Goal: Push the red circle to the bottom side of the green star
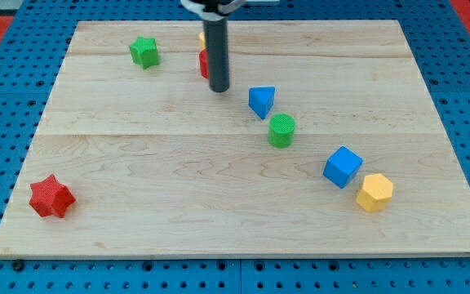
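The green star [144,51] lies near the view's top left of the wooden board [137,180]. The red circle [204,63] is mostly hidden behind my rod, only its left edge shows, to the right of the green star. My tip [219,87] rests on the board just right of and below the red circle, touching or nearly touching it. A yellow block [202,37] peeks out behind the rod above the red circle; its shape is hidden.
A blue triangle [261,101] and a green circle [281,131] lie right of my tip. A blue cube [343,167] and a yellow hexagon [374,193] sit at the lower right. A red star [51,197] lies at the lower left.
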